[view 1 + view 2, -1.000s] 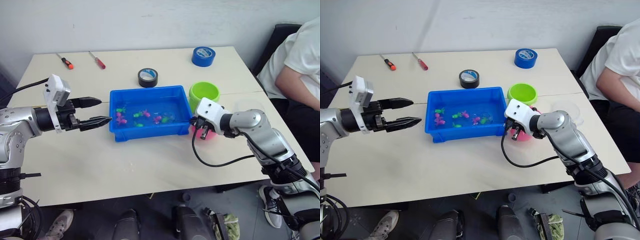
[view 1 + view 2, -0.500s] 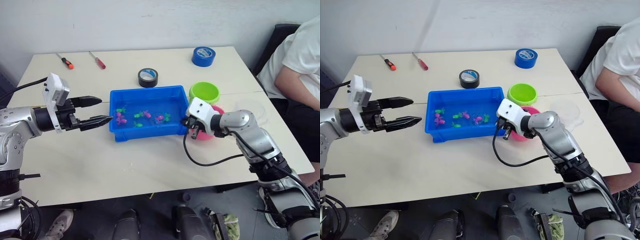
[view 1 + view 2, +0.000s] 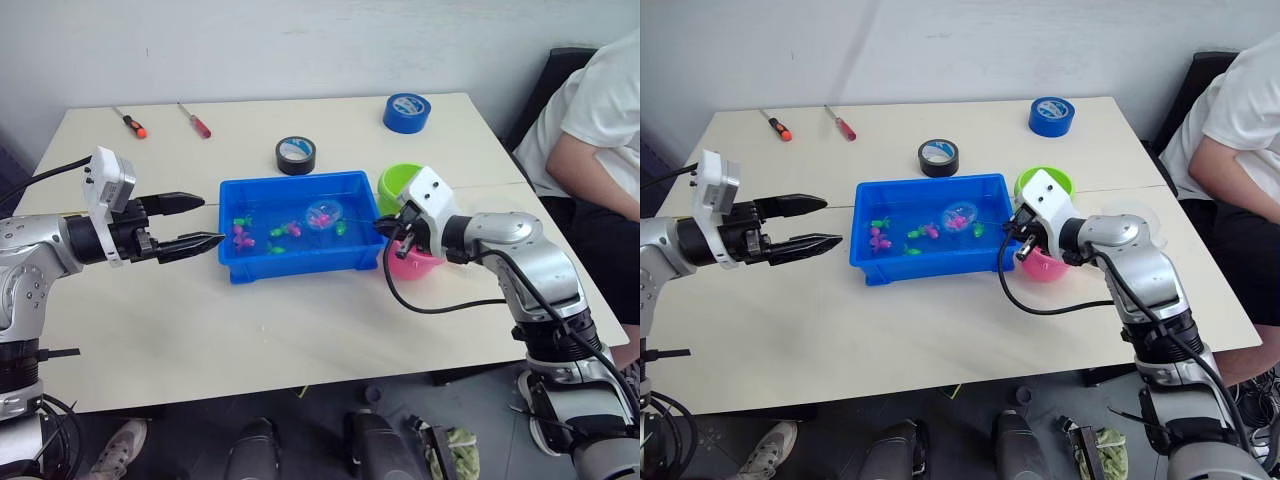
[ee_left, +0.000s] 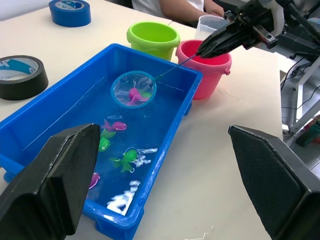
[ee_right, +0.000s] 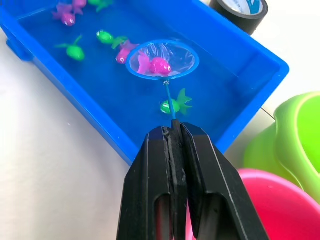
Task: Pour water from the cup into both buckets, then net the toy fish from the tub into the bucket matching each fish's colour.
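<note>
Our right gripper (image 5: 175,131) is clamped tight on the thin handle of a small net (image 5: 162,59), with no gap between the two black fingers. The net is a blue ring with clear mesh, held above the water inside the tub (image 3: 232,272), toward its right end. One pink fish (image 5: 156,65) lies in the mesh.

The tub is a shallow, bright blue rectangular bin with a rim, standing at the middle of the table (image 3: 200,330) and holding water. In the water we count several more fish: a green fish (image 5: 176,104) just below the net handle, a pink fish (image 5: 123,52) beside the ring, and further green and pink ones toward the left end of the tub.

The pink bucket (image 4: 209,65) stands just beside the tub's right end, under our right wrist. The green bucket (image 4: 153,39) stands touching or nearly touching it, on the far side. The clear cup (image 4: 212,23) stands behind the pink bucket.

Our left gripper (image 3: 193,222) hovers left of the tub, fingers spread wide apart and holding nothing.

Compared with one second ago, our right gripper has risen from low beside the tub's right wall, and the net now shows lifted over the water with a fish in it. The left gripper has not moved.
</note>
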`<state>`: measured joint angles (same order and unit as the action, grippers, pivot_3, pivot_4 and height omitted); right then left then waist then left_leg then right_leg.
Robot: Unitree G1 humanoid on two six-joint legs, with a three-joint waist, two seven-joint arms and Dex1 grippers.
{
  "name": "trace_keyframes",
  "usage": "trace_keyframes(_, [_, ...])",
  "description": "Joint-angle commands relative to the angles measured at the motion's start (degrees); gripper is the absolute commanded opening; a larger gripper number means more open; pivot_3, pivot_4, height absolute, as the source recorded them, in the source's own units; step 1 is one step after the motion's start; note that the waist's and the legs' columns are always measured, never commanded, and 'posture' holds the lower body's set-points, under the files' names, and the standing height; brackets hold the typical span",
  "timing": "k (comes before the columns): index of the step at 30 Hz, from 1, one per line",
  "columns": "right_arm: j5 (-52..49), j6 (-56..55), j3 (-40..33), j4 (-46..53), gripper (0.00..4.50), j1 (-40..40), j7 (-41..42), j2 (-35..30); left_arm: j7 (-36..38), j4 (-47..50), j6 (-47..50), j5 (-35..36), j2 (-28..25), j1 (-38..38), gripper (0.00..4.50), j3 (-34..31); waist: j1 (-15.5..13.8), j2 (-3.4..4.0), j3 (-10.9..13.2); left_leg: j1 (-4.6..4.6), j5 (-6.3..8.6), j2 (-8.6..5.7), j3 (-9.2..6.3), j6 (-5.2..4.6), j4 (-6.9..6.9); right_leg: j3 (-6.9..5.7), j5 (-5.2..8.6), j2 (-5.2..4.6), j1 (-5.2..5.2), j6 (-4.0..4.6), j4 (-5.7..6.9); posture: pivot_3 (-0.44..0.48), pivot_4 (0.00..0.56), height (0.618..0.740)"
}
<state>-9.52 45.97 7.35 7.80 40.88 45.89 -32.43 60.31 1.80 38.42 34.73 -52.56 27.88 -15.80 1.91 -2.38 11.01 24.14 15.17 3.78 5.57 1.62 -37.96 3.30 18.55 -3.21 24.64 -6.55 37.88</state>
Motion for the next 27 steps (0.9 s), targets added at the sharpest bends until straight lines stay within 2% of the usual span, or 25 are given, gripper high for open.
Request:
trace_keyframes(1, [-1.6,0.8,-2.1,3.2,0.00,-0.3,-0.5,-0.8,1.1,-0.7,-2.0,0.2,-0.6,1.1,4.47,-0.9,-0.1,0.00,0.0,0.00,0.00,0.00,0.00,0.00,0.00,0.00,0.00,0.00,0.00,0.00,0.00,0.000,0.150,0.731])
trace_keyframes(14, [-4.6,1.5,-3.4,4.6,0.00,-0.7,-0.9,-1.2,2.0,-3.8,-7.3,-3.1,-0.6,2.2,4.47,1.4,-0.1,0.00,0.0,0.00,0.00,0.00,0.00,0.00,0.00,0.00,0.00,0.00,0.00,0.00,-0.01,0.000,0.150,0.731])
trace_keyframes(18, [-7.7,3.0,-7.1,6.4,0.00,-0.7,-0.5,-2.6,2.9,-5.4,-9.3,-4.2,0.1,4.3,4.47,3.0,-0.2,0.00,0.0,0.02,0.00,-0.01,0.00,-0.01,0.00,0.00,0.00,0.00,0.00,0.00,-0.02,0.000,0.150,0.731])
trace_keyframes(27, [-16.4,7.0,-22.0,13.2,0.00,-6.1,0.6,-11.6,6.6,-11.7,-14.3,-7.0,5.2,12.5,4.47,9.1,-0.4,0.00,0.0,0.01,0.01,-0.03,-0.02,-0.03,-0.03,-0.03,-0.02,0.00,-0.08,-0.04,-0.07,0.000,0.150,0.731])
